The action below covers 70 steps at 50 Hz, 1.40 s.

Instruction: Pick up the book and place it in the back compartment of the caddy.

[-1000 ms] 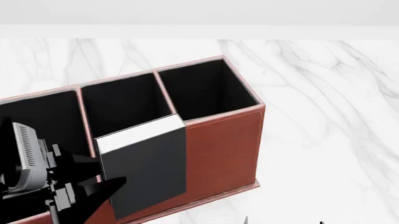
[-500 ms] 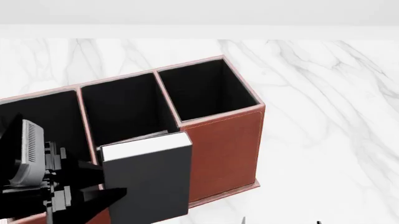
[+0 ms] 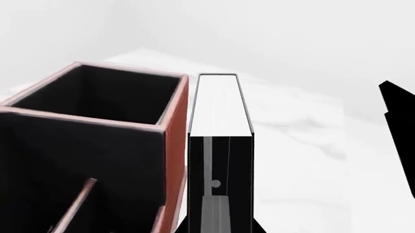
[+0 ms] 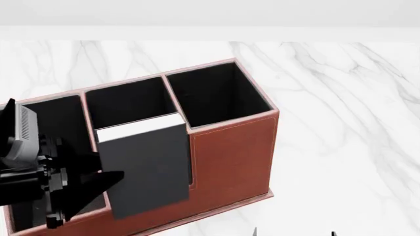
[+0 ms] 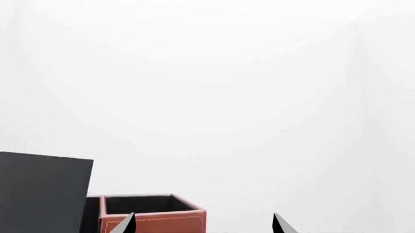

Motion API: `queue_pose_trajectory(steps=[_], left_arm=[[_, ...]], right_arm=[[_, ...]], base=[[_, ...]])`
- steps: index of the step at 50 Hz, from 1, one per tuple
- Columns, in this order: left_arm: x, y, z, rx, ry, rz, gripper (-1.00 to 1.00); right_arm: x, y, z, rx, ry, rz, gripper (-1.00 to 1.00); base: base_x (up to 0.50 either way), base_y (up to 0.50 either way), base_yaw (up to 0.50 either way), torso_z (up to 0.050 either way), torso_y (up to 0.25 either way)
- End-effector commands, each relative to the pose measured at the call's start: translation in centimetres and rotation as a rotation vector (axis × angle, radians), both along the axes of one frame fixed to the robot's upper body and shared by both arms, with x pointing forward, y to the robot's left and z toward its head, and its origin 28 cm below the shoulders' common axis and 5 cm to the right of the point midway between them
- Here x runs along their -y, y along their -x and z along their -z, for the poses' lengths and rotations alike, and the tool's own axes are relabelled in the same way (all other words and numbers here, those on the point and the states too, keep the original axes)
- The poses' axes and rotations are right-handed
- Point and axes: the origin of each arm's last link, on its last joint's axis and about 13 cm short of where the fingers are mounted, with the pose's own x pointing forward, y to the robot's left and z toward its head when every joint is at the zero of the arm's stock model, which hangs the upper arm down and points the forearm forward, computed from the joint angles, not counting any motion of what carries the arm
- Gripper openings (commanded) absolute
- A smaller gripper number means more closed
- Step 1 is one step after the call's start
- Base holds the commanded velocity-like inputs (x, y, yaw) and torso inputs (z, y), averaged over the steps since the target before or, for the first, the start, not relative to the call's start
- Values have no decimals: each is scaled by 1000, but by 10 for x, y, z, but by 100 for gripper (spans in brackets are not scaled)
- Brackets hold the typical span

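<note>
The black book (image 4: pixel 145 169) is held upright with its white page edges on top, and my left gripper (image 4: pixel 105 183) is shut on its left edge. In the head view it overlaps the middle compartment and front wall of the red-brown caddy (image 4: pixel 233 157). The left wrist view shows the book (image 3: pixel 220 145) clamped in the left gripper (image 3: pixel 220 224), with the caddy wall (image 3: pixel 175 121) close beside its cover. My right gripper (image 4: pixel 295 233) shows only two fingertips at the bottom edge. Seen from its own wrist, the right gripper (image 5: pixel 204 224) is open and empty, facing the caddy (image 5: pixel 155 221) and the book (image 5: pixel 42 194).
The caddy stands on a white marble table (image 4: pixel 341 123) that stretches to the right and behind it. A pale wall runs along the table's far edge. The three black-lined back compartments show nothing inside them.
The book and my left gripper have shifted left and back toward the caddy's middle compartment, after dipping forward half a second ago. The right gripper has barely moved.
</note>
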Motion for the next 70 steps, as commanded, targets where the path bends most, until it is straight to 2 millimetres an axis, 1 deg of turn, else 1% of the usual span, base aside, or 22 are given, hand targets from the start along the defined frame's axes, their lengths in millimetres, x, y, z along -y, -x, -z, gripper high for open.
queue_pose_trajectory(steps=[1, 4, 7, 20, 29, 36, 46, 56, 70], left_arm=[[-6, -13, -7, 4, 95, -3, -100], [-7, -14, -7, 0, 99, -7, -100], [-8, -24, -7, -19, 89, 2, -100], [-17, -50, -6, -55, 89, 7, -100], [-20, -54, -10, -26, 76, -15, -100], [-19, -55, -9, -15, 52, -18, -100], [-16, -56, -3, 66, -14, -70, -100], [-16, -56, -4, 89, -16, -80, -100], [-16, -61, 3, 129, -21, -134, -100]], right_arm=[[0, -1, 0, -4, -1, 0, 100], [0, 0, 0, -3, 0, 0, 100], [0, -1, 0, -4, -1, 0, 100], [0, -1, 0, -5, -2, 0, 100], [0, -1, 1, -5, -1, -2, 100], [-1, -1, 1, -6, 1, -3, 100], [-1, -2, 2, -9, 3, -4, 100], [-1, -2, 2, -9, 3, -5, 100], [-1, -3, 3, -14, 1, -6, 100]], base=[[0, 0, 0, 0, 0], [0, 0, 0, 0, 0], [0, 0, 0, 0, 3], [0, 0, 0, 0, 1], [0, 0, 0, 1, 2], [0, 0, 0, 0, 0], [0, 0, 0, 0, 2], [0, 0, 0, 0, 1], [0, 0, 0, 1, 1]])
